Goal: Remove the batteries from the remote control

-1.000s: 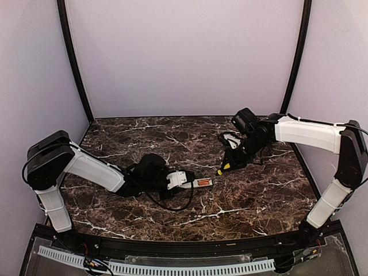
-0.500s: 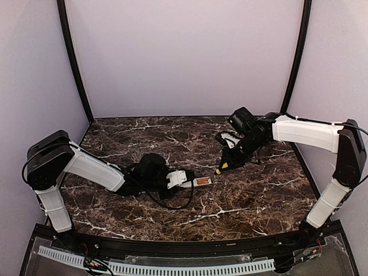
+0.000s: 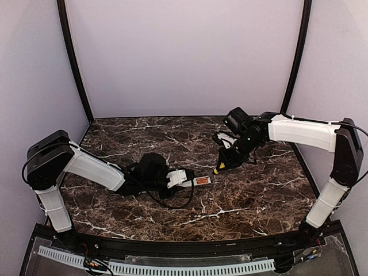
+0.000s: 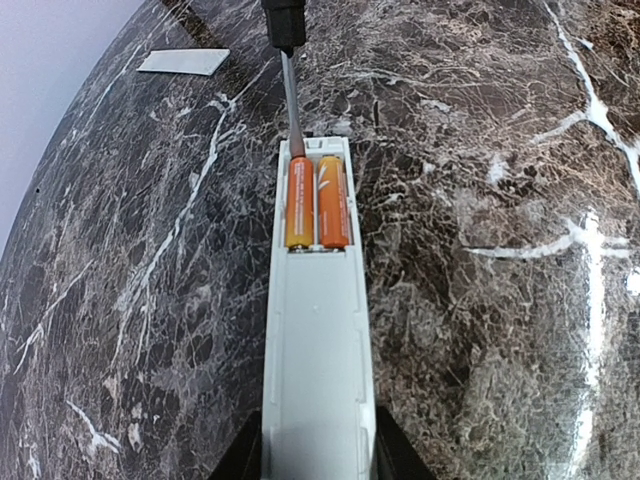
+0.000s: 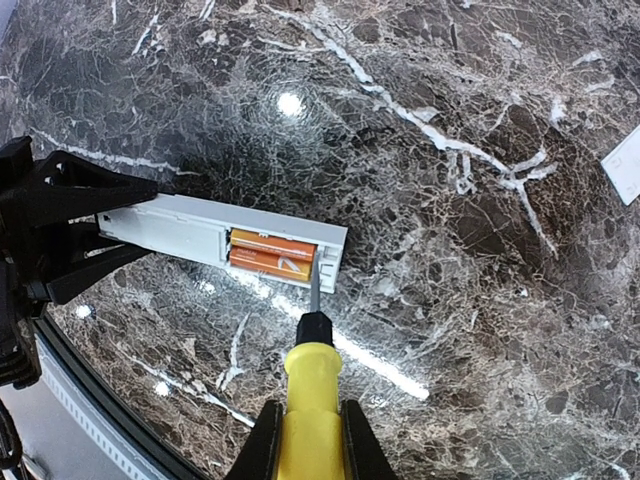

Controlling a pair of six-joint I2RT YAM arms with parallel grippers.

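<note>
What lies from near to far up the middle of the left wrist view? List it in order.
left fingers → remote control → batteries → screwdriver

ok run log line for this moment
left gripper: shut on remote control | right gripper: shut on screwdriver | batteries: both seated | tip: at their end
</note>
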